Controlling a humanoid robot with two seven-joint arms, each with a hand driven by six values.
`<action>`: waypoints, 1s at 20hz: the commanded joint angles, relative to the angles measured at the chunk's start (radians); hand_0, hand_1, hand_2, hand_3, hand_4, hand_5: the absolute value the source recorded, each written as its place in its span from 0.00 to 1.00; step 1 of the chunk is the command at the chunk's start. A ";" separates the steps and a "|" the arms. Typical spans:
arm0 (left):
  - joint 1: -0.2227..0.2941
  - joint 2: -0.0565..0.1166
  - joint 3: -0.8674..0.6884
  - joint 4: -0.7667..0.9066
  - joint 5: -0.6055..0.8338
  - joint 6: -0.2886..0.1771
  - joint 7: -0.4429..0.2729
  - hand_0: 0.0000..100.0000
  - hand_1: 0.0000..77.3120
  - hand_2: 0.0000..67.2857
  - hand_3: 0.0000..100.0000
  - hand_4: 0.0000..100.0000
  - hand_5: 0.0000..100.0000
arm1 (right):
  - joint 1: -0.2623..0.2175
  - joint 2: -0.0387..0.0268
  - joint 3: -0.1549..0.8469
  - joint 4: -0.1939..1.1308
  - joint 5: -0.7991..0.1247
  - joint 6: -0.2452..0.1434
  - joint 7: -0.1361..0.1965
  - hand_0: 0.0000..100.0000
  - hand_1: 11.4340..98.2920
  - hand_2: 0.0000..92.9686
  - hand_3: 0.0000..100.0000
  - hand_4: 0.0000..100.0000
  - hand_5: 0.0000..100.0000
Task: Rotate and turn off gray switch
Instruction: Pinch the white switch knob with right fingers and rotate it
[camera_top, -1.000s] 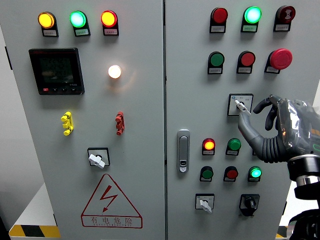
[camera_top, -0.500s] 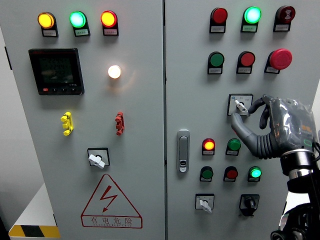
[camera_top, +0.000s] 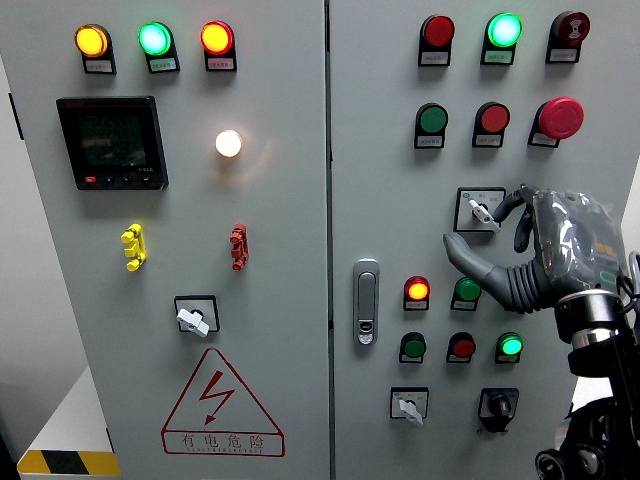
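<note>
1. Labels: small tags under each lamp/btn, print too small to read. Only clear marking is the red warning triangle (camera_top: 223, 403) w/ lightning bolt, lower left door; row of Chinese chars along its base, not legible enough to quote.
2. Task item: gray switch (camera_top: 481, 210), right door, mid height, on a white square plate w/ dark border. Knob pointer sits tilted.
3. Right hand (camera_top: 545, 255) comes in from right edge, up against the panel at the switch. Fingers (camera_top: 507, 207) curl in at the knob's right side, thumb (camera_top: 468, 255) sticks out left below it. Touching vs just beside knob: can't tell, so grip can't be confirmed.
4. Around it: red-lit lamp (camera_top: 418, 290) and green btn (camera_top: 467, 290) just below, partly behind thumb/palm; red mushroom btn (camera_top: 560, 117) above right; door handle (camera_top: 367, 300) to the left at door edge.
5. Left door: dark meter display (camera_top: 111, 142), white lamp (camera_top: 229, 143) lit, yellow (camera_top: 133, 247) and red (camera_top: 239, 246) clips, another gray selector (camera_top: 194, 319).
6. Hidden: hand covers panel right of the switch; forearm cut off at right edge.
</note>
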 joint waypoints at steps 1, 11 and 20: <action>0.000 0.000 0.000 0.000 -0.001 0.000 0.000 0.00 0.00 0.19 0.18 0.09 0.12 | 0.002 -0.0005 0.000 -0.009 -0.002 0.000 0.000 0.00 0.29 0.62 0.89 0.93 1.00; 0.000 0.000 0.000 0.000 0.000 0.000 -0.001 0.00 0.00 0.19 0.18 0.09 0.12 | 0.027 -0.0005 0.011 -0.045 -0.017 -0.002 0.000 0.00 0.29 0.66 0.90 0.93 1.00; 0.000 0.000 0.000 0.000 -0.001 0.000 -0.001 0.00 0.00 0.19 0.18 0.09 0.12 | 0.031 -0.0005 0.009 -0.048 -0.037 -0.002 -0.003 0.01 0.28 0.71 0.93 0.93 1.00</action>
